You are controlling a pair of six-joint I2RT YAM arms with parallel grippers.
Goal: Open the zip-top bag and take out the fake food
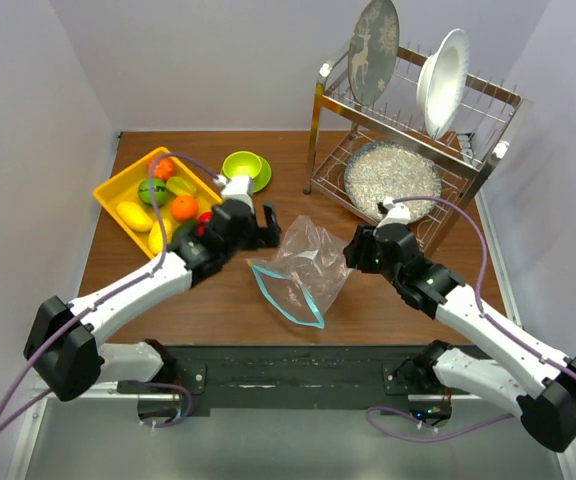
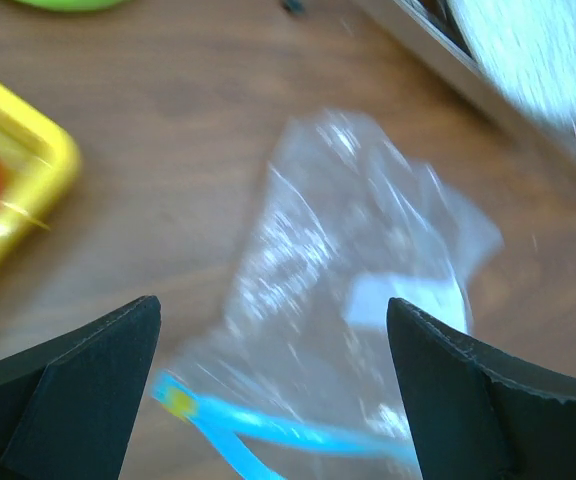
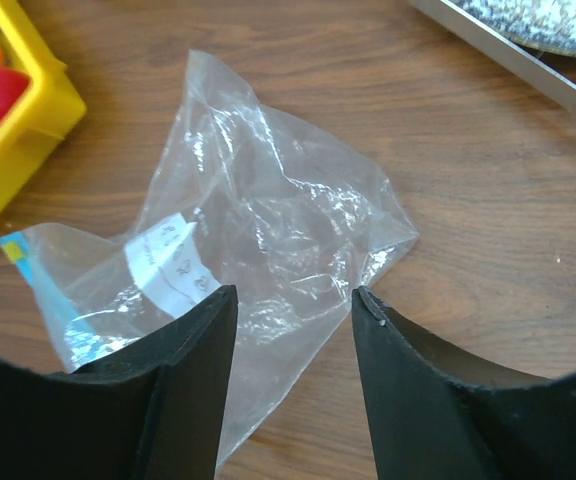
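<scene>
The zip-top bag lies crumpled on the wooden table between the arms, its teal zip strip toward the near edge, the two strands parted. I see nothing inside it but a white label. The fake food lies in the yellow tray at the left. My left gripper is open and empty, just left of the bag; its view shows the blurred bag between the fingers. My right gripper is open and empty above the bag's right side.
A lime-green bowl on its saucer stands to the right of the tray. A metal dish rack with plates and a speckled dish fills the back right. The tray corner lies close to the bag's left. Walls close in on the left and the right.
</scene>
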